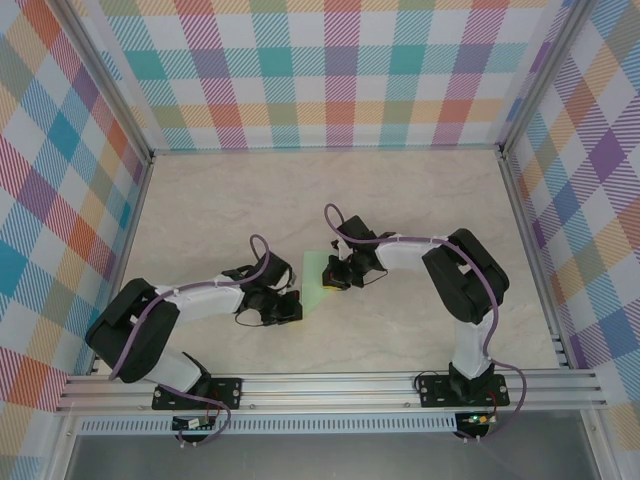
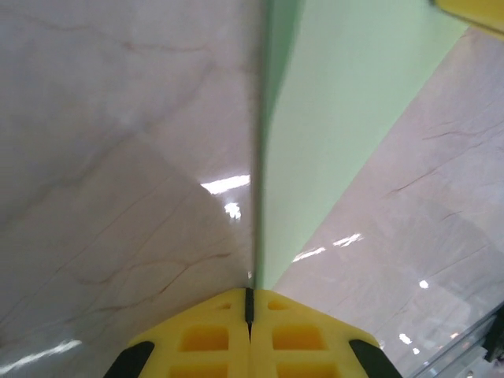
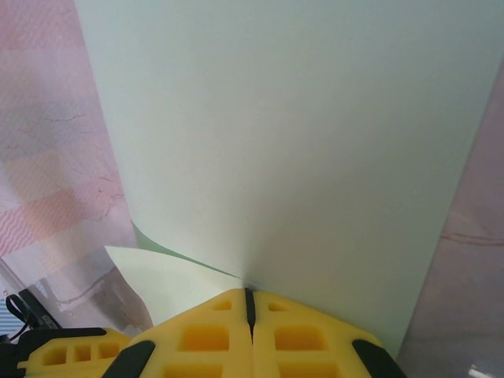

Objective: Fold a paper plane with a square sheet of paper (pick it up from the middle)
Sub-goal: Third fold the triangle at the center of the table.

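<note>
The square sheet of paper (image 1: pixel 316 290) is pale mint green and lies on the marble table between my two grippers. My left gripper (image 1: pixel 298 301) is shut on the sheet's near-left edge. In the left wrist view the sheet (image 2: pixel 331 118) runs edge-on out of the closed yellow fingers (image 2: pixel 213 335) toward the upper right, where a bit of the right gripper's yellow finger (image 2: pixel 472 12) shows. My right gripper (image 1: pixel 331 277) is shut on the sheet's right side. The right wrist view has the sheet (image 3: pixel 291 142) stretching away from its closed jaws, with a second curled layer (image 3: pixel 165 279) at the lower left.
The table (image 1: pixel 400 200) is pale marble, boxed in by plaid walls (image 1: pixel 330 70) at the back and on both sides. An aluminium rail (image 1: pixel 330 385) runs along the near edge where both arm bases are bolted. Part of the left gripper (image 3: pixel 67 354) shows in the right wrist view.
</note>
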Tool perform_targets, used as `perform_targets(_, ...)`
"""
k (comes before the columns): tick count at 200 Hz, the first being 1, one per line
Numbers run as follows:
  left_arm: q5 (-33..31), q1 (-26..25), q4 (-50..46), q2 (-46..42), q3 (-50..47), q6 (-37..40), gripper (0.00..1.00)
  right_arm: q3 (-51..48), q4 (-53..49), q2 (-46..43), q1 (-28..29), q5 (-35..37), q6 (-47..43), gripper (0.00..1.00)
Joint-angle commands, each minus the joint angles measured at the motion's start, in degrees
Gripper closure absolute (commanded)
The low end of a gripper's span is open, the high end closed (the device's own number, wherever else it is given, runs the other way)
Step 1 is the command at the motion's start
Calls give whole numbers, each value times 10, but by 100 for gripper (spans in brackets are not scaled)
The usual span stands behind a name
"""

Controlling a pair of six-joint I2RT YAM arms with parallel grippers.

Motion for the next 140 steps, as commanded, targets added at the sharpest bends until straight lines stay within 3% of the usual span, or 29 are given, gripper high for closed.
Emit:
perform_targets(1,-36,0,-87,-42,15,-5,99,-34,-75,30,5,94,-9,95)
perform_targets(27,-28,0,26,-70,12,-57,98,-26,-52,14,5,70,-4,95)
perform_targets(58,-30,-7,83,-24,20,-79,98,-12,-36,1,5,57,0,95)
perform_targets(140,-38,-12,67,58,24,-78,99,3,-23,-60,20,38,-41,94)
